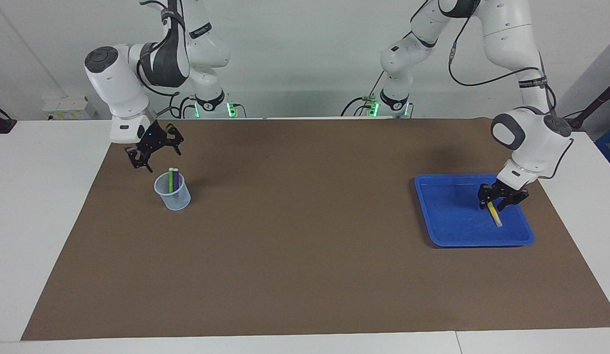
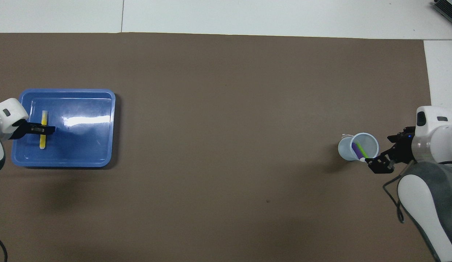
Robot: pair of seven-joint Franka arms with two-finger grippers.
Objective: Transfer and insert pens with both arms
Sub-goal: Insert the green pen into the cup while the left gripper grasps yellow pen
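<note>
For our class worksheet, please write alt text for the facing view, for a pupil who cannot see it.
The left gripper is down in a blue tray, straddling a yellow pen. At the right arm's end of the brown mat, the right gripper hangs open beside a clear cup holding the green pen and purple pen.

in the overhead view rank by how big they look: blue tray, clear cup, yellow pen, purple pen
1. blue tray
2. clear cup
3. yellow pen, lying flat in the tray
4. purple pen, standing in the cup and seen nearly end-on, so it may only look shorter than the yellow one.
</note>
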